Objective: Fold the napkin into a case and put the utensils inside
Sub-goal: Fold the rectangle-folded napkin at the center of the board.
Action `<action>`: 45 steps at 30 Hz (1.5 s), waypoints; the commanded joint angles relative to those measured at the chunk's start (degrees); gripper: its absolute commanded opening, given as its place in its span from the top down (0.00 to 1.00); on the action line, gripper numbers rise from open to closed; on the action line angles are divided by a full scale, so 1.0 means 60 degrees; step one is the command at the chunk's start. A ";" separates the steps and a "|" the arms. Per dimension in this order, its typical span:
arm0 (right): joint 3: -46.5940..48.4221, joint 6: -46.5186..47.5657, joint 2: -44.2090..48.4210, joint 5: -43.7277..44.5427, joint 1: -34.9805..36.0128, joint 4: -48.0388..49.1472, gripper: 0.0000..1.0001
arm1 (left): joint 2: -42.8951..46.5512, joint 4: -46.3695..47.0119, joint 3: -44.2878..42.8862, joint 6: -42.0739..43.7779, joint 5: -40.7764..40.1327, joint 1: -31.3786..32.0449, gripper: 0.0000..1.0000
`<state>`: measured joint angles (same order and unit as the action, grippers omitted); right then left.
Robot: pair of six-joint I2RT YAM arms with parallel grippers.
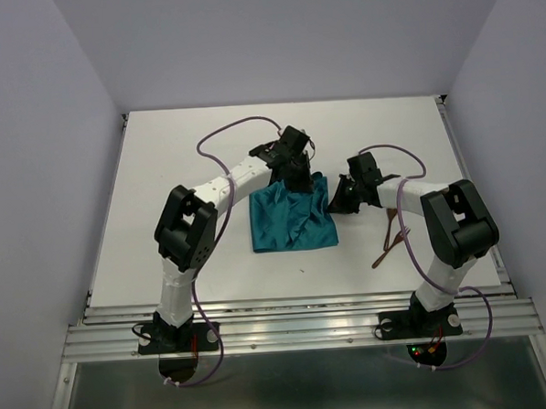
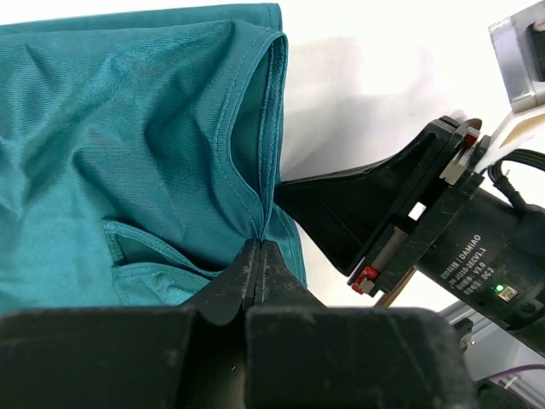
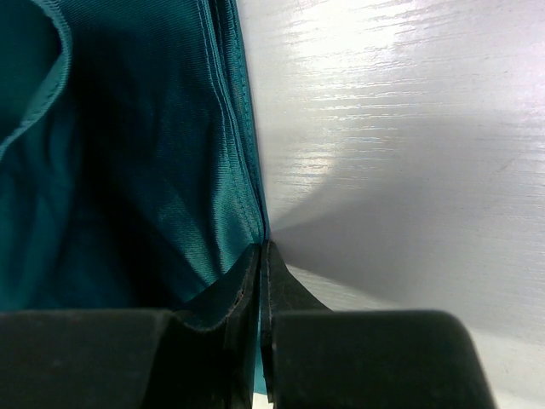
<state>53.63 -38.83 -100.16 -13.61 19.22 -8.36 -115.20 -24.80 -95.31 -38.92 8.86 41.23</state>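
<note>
Left gripper [image 2: 258, 249], black two-finger, jaws pressed shut on the hemmed edge of the teal blue-green thin shiny cloth napkin [image 2: 128, 128]; the hem bunches up into the fingertips. In the top view it sits at the napkin's 12 o'clock edge. Right gripper [image 3: 262, 249], also black, jaws closed pinching the napkin's stitched edge, at about 2 o'clock on the cloth, just beside the left gripper. Napkin lies rumpled, roughly square, near the middle of the flat white table [image 1: 179, 154], with its far-right corner pulled up between the two grippers. Utensils [image 1: 390, 244], two thin reddish-brown pieces of cutlery, lie close together on the table at 4 o'clock from the napkin, apart from it, beside the right arm. Tines too small to make out.
</note>
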 commanded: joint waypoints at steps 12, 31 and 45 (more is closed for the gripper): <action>-0.0119 -0.0003 -0.0196 -0.0091 0.0224 0.0207 0.94 | -0.0620 0.0002 -0.1107 -0.0193 0.0383 0.0218 1.00; -0.0163 0.0026 -0.0182 -0.0106 0.0224 0.0207 0.94 | -0.0869 0.0016 -0.1503 -0.0252 0.0690 0.0276 1.00; -0.0207 0.0361 0.0125 0.0465 0.0224 -0.0159 0.92 | -0.1221 -0.0013 -0.1547 -0.0106 0.0940 0.0291 0.61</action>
<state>53.49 -38.79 -100.25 -13.72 19.59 -7.75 -124.88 -25.19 -102.15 -40.82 13.58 42.44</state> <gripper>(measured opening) 0.071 0.297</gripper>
